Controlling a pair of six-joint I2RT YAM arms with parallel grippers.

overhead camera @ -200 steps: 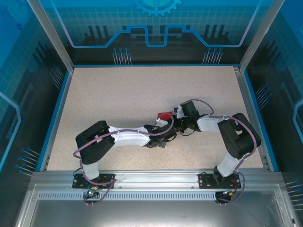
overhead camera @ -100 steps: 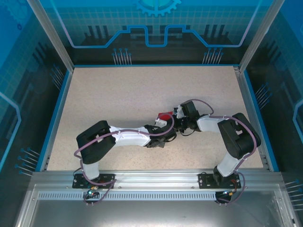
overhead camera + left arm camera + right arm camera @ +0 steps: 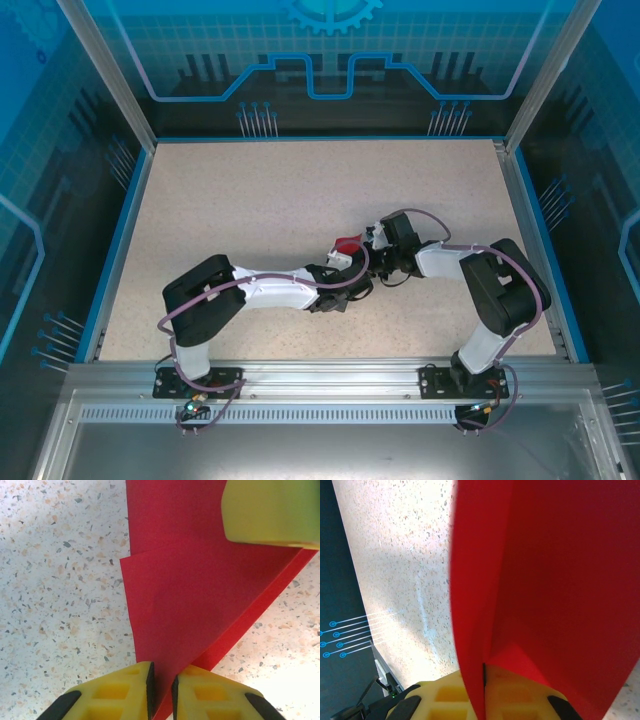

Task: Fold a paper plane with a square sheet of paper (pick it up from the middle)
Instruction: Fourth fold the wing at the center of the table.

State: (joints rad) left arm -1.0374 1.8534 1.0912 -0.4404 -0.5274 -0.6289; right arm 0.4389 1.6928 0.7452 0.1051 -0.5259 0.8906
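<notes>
Pinching red paper (image 3: 190,605), left gripper (image 3: 161,680), right gripper (image 3: 484,679)

**A:** Any lettering to call out on this one?

**B:** Nothing legible at all: no words, no numbers, no brand marks. The closest thing to a sign is a blue gear emblem (image 3: 333,12) on the back wall panel (image 3: 330,70), cut off by the top edge.

**A:** And those blue lines?

**B:** Circuit-style lines (image 3: 340,639) ending in little rings, seen from the right wrist on a dark side panel (image 3: 335,580). It's pattern, not writing.
</notes>
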